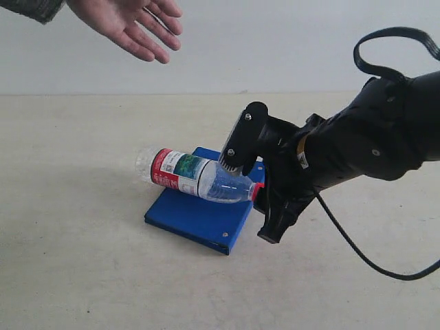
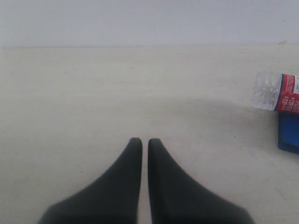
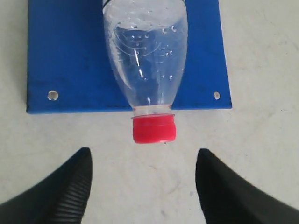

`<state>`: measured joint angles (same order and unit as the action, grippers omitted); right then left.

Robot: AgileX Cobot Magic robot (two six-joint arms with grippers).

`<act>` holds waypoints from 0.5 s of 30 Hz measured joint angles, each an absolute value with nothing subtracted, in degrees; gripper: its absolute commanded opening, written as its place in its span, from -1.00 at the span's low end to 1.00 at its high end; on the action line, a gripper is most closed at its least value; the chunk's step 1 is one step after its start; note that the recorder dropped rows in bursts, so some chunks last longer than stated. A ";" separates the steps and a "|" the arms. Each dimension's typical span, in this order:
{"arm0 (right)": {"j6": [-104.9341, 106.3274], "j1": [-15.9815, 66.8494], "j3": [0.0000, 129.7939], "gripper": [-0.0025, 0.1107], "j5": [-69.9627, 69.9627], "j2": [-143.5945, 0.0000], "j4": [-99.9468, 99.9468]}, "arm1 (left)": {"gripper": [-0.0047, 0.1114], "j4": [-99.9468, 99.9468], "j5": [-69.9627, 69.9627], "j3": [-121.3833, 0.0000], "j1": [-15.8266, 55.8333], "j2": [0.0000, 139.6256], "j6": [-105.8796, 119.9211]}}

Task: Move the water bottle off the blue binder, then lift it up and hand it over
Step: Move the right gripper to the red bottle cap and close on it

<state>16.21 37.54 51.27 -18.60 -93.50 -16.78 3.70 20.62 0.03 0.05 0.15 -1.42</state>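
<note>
The water bottle (image 1: 196, 177) lies on its side across the blue binder (image 1: 199, 216), its red cap (image 1: 256, 191) overhanging the binder's edge toward my right gripper (image 1: 253, 199). In the right wrist view the right gripper (image 3: 144, 154) is open, its fingers apart on either side of and just short of the cap (image 3: 154, 129); the clear bottle (image 3: 147, 60) rests on the binder (image 3: 65, 56). The left gripper (image 2: 145, 140) is shut and empty over bare table, well apart from the bottle's base (image 2: 275, 91) and the binder's corner (image 2: 288, 133). The left gripper is out of the exterior view.
An open human hand (image 1: 130, 24) hovers palm-out at the upper left, above and behind the binder. A black cable (image 1: 364, 254) trails from the right arm across the table. The pale tabletop (image 1: 82, 261) surrounds the binder.
</note>
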 measured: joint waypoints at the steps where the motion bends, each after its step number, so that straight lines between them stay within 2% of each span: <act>1: 16.33 37.54 51.27 0.07 -18.60 -93.50 -16.51 | -0.84 3.70 20.62 0.03 0.05 0.15 -1.42; 15: 16.93 39.94 51.27 0.07 -13.44 -97.00 -16.54 | -0.84 3.70 20.62 0.03 0.05 0.15 -1.42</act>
